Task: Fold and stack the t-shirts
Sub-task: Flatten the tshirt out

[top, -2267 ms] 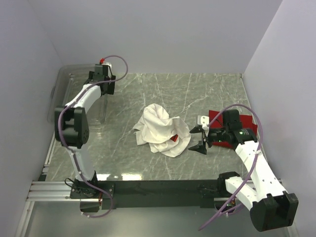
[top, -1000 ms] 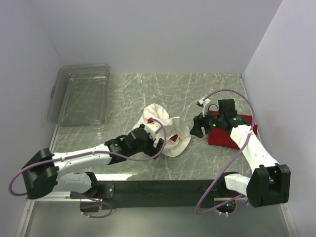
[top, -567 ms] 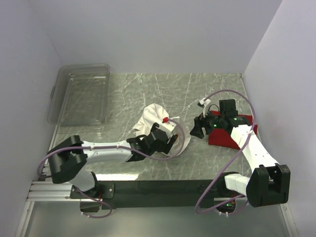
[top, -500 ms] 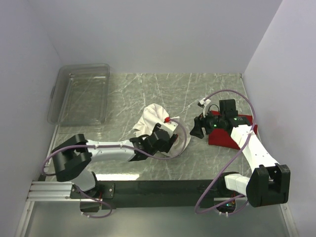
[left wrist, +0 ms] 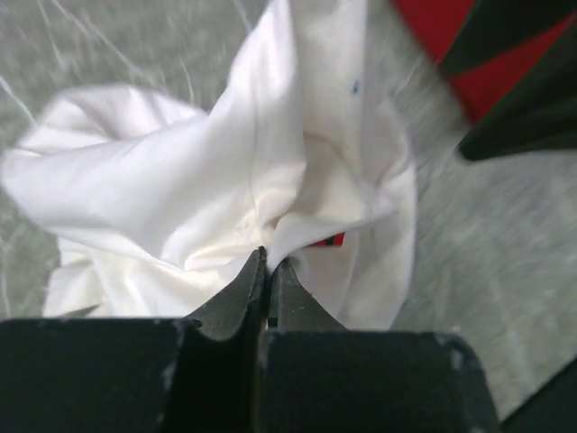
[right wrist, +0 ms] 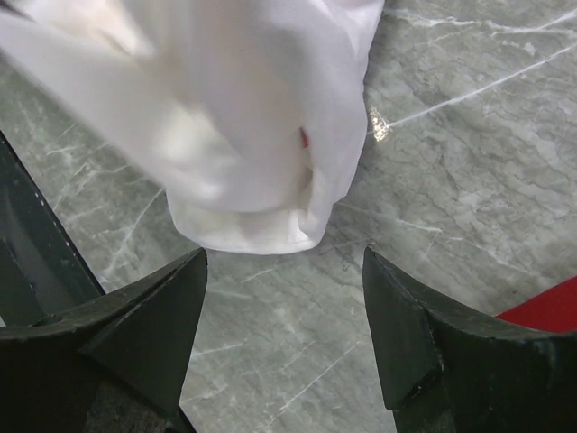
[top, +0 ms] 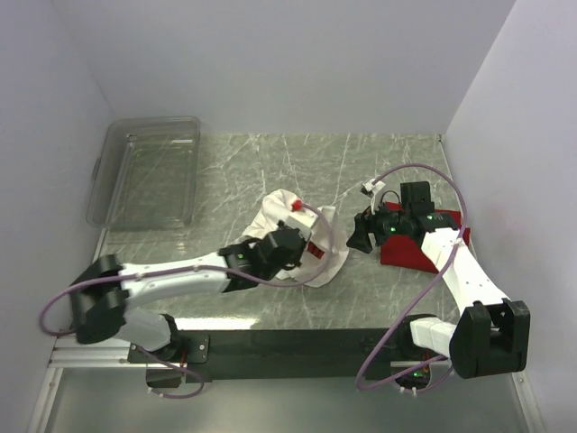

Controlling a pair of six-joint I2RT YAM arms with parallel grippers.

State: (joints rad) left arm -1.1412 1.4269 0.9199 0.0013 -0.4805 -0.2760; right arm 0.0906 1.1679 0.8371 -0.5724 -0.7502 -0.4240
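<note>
The white t-shirt (top: 293,236) lies crumpled at the table's middle, a bit of its red print showing (left wrist: 326,241). My left gripper (left wrist: 268,262) is shut on a fold of this white cloth (left wrist: 225,171) near its front side; in the top view the left gripper (top: 290,242) sits over the heap. The red t-shirt (top: 416,245) lies at the right under the right arm, and a strip of it shows in the left wrist view (left wrist: 433,36). My right gripper (top: 359,233) stands open just right of the white shirt (right wrist: 243,117), with bare table between its fingers (right wrist: 281,302).
A clear plastic bin (top: 146,171) stands at the back left. The table is grey marble (top: 379,167), walled at left, back and right. A dark rail (top: 297,341) runs along the near edge.
The left arm swung from the bin to the white t-shirt, and its jaws closed on a fold within the last second. The right arm shifted a little and sank slightly.
</note>
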